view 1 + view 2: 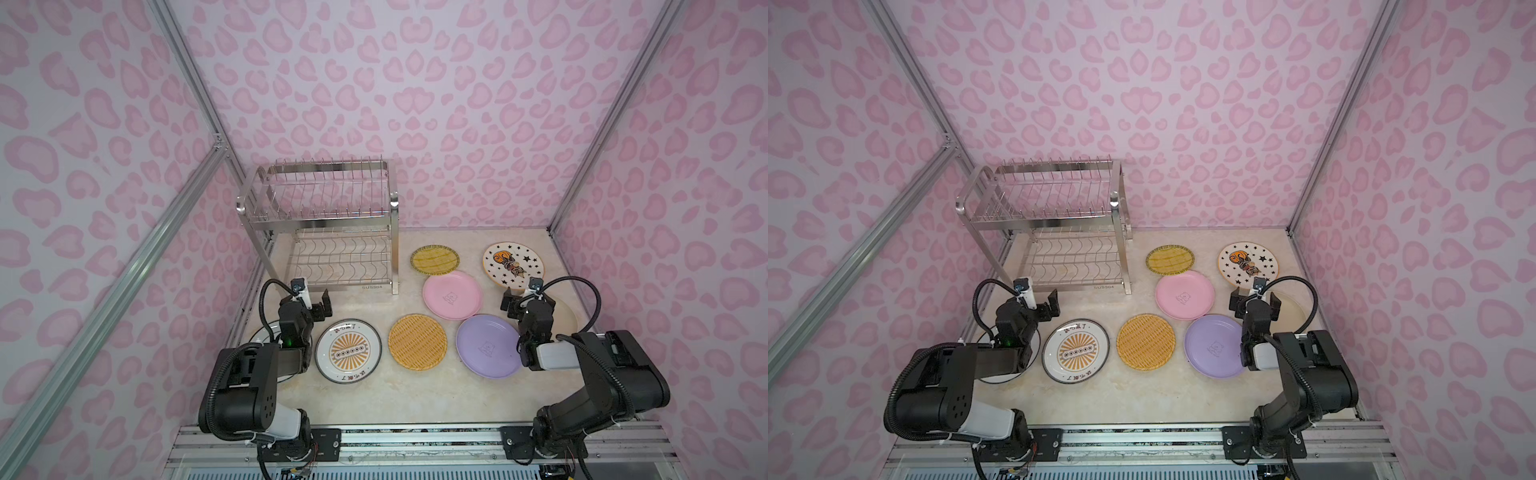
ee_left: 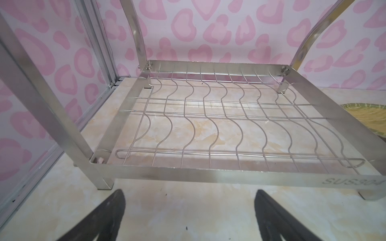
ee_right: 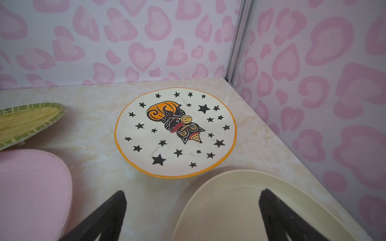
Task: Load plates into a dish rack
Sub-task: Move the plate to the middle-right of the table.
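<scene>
The empty steel dish rack (image 1: 324, 220) (image 2: 208, 125) stands at the back left. Several plates lie flat on the table: green-yellow woven (image 1: 434, 259), star-patterned (image 1: 513, 265) (image 3: 175, 133), pink (image 1: 452, 295), yellow woven (image 1: 417, 341), lilac (image 1: 488, 345), orange sunburst (image 1: 348, 351). A cream plate (image 3: 229, 208) lies partly under my right arm. A dark-rimmed plate (image 1: 1000, 376) is mostly hidden under my left arm. My left gripper (image 1: 307, 300) (image 2: 190, 194) hangs open before the rack's lower tier, holding nothing. My right gripper (image 1: 528, 298) (image 3: 193, 194) is open over the cream plate's rim.
Pink-patterned walls with aluminium posts (image 1: 582, 199) close in the back and both sides of the marble-look table (image 1: 395, 399). A metal rail (image 1: 415, 440) carrying both arm bases runs along the front edge. The rack's left legs stand close to the left wall.
</scene>
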